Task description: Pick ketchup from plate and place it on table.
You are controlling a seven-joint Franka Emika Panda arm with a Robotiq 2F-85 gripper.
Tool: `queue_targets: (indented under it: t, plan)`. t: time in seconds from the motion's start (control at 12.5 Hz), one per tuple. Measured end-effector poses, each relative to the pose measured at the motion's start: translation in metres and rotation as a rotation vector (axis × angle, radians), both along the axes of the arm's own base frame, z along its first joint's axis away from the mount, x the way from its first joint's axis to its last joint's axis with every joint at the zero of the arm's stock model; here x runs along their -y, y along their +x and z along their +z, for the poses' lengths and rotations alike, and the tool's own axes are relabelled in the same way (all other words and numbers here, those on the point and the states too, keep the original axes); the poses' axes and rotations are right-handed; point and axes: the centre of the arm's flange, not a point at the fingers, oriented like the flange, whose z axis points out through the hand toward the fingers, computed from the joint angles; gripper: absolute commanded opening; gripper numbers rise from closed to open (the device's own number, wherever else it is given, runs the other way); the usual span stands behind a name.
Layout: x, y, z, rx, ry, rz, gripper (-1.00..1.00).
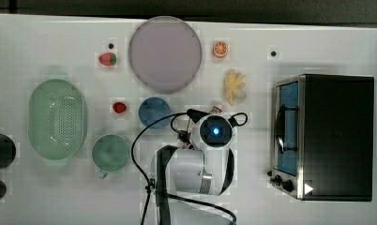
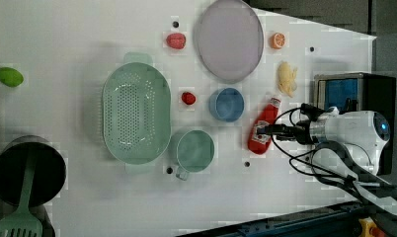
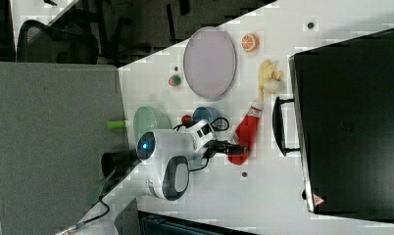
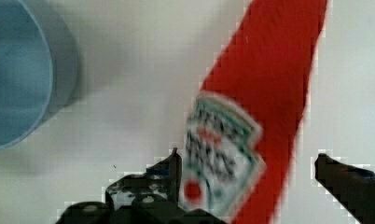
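The ketchup [image 2: 263, 129] is a slim red bottle with a white cap and lies flat on the white table [image 1: 46, 47], between the blue bowl and the oven. In the top view its cap [image 1: 218, 108] peeks out from under the arm's wrist. My gripper [image 4: 246, 161] is open and straddles the bottle's label end; one finger [image 4: 171, 170] is right beside the label and the other [image 4: 344, 179] stands apart from the bottle. The gripper [image 2: 274, 130] is also seen low over the bottle [image 3: 245, 134]. The pale lilac plate [image 1: 164, 54] sits bare at the table's far side.
A blue bowl [image 1: 154, 111] sits close beside the bottle. A black toaster oven [image 1: 332, 136] stands at the top view's right. A green cup [image 1: 110, 152], a green colander [image 1: 57, 117], a strawberry [image 1: 107, 58], a small red fruit [image 1: 119, 107], an orange slice [image 1: 220, 48] and a banana [image 1: 234, 86] lie around.
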Motion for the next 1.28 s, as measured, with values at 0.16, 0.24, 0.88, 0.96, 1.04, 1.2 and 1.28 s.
queue_targets:
  t: [0.16,0.24,0.88,0.96,1.04,1.2,1.28]
  plan:
    - [-0.001,0.005,0.010,0.027,-0.006,-0.023,1.00]
    - [0.000,0.008,0.025,0.049,-0.013,-0.053,1.00]
    - [-0.006,0.030,0.297,0.238,-0.061,-0.434,1.00]
    - [-0.007,0.025,0.329,0.246,-0.053,-0.491,1.00]
    - [-0.008,0.020,0.356,0.238,-0.056,-0.526,1.00]
    - [-0.011,0.007,0.391,0.178,-0.074,-0.550,1.00]
    - [-0.014,0.004,0.398,0.158,-0.087,-0.554,1.00]
